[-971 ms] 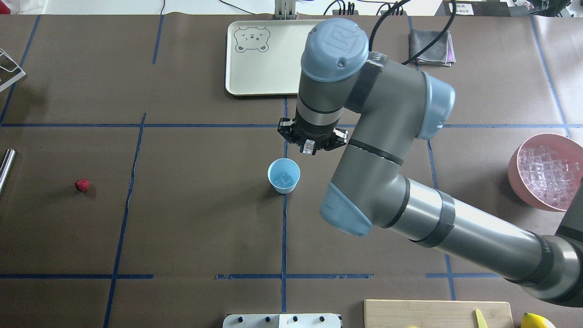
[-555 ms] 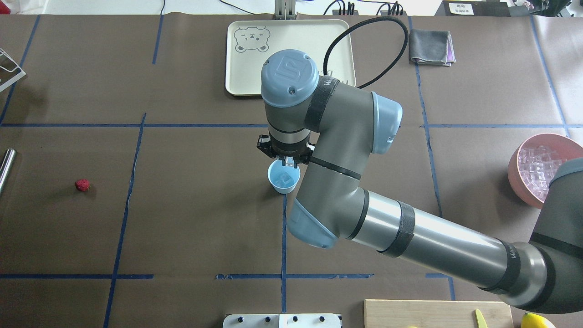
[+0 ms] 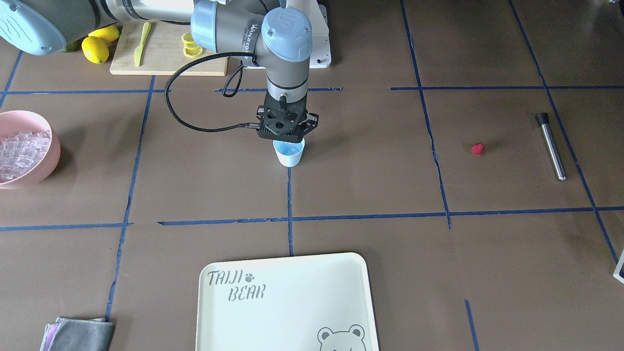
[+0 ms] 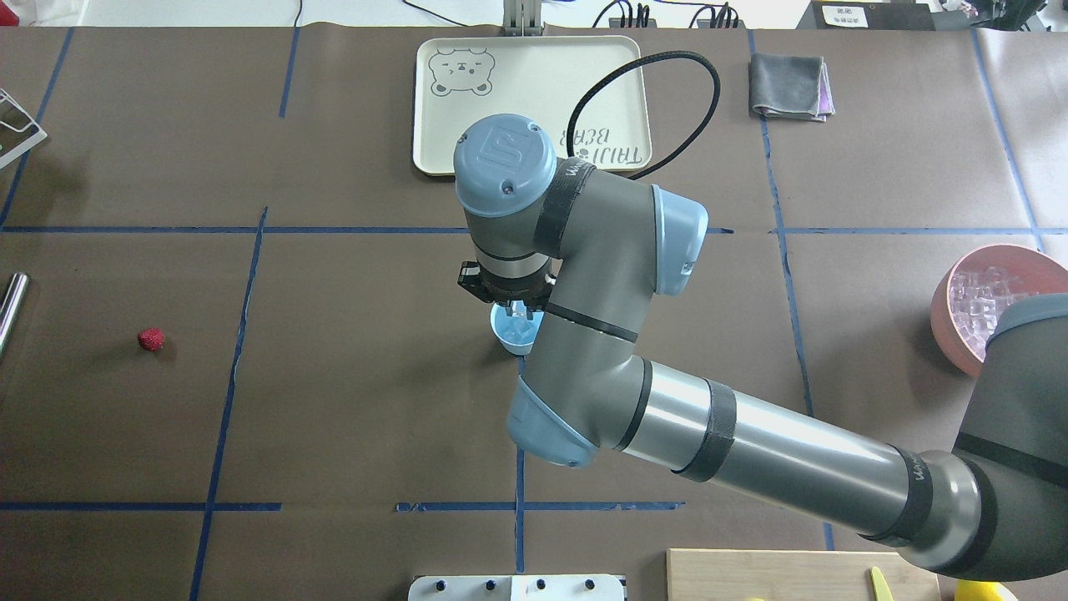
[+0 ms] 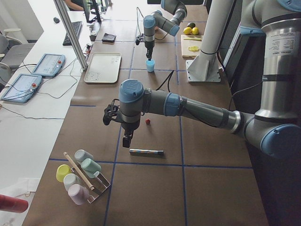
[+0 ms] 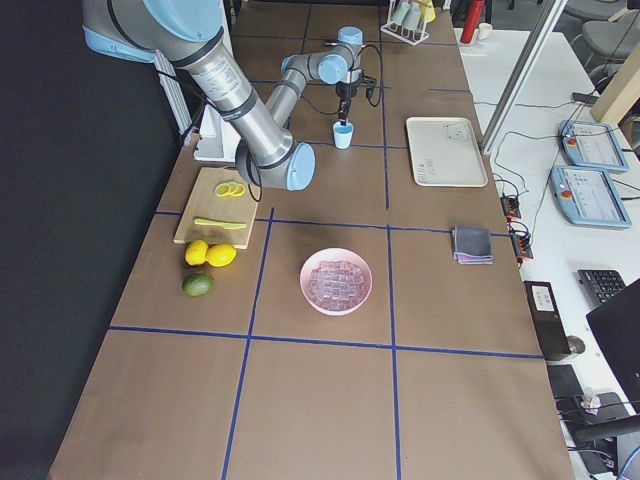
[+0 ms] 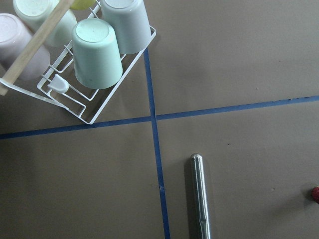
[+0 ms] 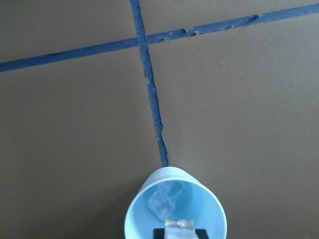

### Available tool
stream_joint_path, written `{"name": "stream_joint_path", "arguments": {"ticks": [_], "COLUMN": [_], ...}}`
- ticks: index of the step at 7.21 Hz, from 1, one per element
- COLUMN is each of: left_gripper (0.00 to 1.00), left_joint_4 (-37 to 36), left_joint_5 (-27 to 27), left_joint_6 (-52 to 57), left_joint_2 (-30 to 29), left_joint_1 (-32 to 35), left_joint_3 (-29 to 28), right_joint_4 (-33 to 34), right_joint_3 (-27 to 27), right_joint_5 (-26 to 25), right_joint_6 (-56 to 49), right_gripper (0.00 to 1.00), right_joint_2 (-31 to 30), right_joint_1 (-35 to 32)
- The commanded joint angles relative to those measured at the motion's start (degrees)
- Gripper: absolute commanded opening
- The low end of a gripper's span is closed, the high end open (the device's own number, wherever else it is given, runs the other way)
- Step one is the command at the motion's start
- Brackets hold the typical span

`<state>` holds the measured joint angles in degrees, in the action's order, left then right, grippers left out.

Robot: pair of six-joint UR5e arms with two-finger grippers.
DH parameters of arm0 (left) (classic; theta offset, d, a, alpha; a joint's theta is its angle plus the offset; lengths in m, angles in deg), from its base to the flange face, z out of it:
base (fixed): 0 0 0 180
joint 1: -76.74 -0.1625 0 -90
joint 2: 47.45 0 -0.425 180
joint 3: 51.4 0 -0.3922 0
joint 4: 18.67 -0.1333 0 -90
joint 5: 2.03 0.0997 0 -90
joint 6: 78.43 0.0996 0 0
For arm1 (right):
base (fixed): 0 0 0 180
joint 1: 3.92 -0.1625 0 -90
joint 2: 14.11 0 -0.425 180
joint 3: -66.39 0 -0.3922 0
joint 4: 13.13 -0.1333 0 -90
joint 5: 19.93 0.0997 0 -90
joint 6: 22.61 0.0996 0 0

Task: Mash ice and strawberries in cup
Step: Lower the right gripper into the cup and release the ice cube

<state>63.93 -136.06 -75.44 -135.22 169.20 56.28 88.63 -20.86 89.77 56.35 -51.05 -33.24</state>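
Note:
The light blue cup (image 4: 506, 331) stands at the table's centre on a blue tape line, with two clear ice cubes (image 8: 166, 199) lying inside it. My right gripper (image 4: 519, 310) hangs straight down at the cup's mouth, shut on a third ice cube (image 8: 179, 228). More ice fills the pink bowl (image 4: 959, 321) at the right edge. The small red strawberry (image 4: 151, 339) lies alone on the table far to the left. My left gripper (image 5: 127, 139) hovers near the strawberry (image 5: 147, 121), showing only in the exterior left view, so I cannot tell its state.
A metal rod (image 3: 551, 146) lies beyond the strawberry, near a wire rack of cups (image 7: 75, 59). A cream bear tray (image 4: 467, 125) and grey cloth (image 4: 788, 83) sit at the far side. A cutting board (image 3: 165, 58) with lemon slices and whole lemons (image 3: 95, 48) is near the robot base.
My right gripper has travelled left and toward the robot with the ice cube and come down onto the cup's mouth. The strawberry and cup have stayed put.

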Motion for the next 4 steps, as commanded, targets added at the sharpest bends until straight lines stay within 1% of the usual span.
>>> {"name": "stream_joint_path", "arguments": {"ticks": [1,3,4], "left_gripper": [1.0,1.0,1.0], "left_joint_4": [0.02,0.02,0.02], "left_joint_5": [0.0,0.0,0.0], "left_joint_6": [0.0,0.0,0.0], "left_joint_2": [-0.03,-0.03,-0.03], "left_joint_1": [0.0,0.0,0.0], "left_joint_3": [-0.1,-0.1,-0.1], "right_joint_4": [0.02,0.02,0.02], "right_joint_3": [1.21,1.21,1.21], "right_joint_5": [-0.02,-0.02,-0.02], "right_joint_6": [0.05,0.05,-0.04], "right_gripper": [0.19,0.54,0.57], "right_joint_2": [0.72,0.72,0.72], "right_joint_1": [0.14,0.23,0.14]}}
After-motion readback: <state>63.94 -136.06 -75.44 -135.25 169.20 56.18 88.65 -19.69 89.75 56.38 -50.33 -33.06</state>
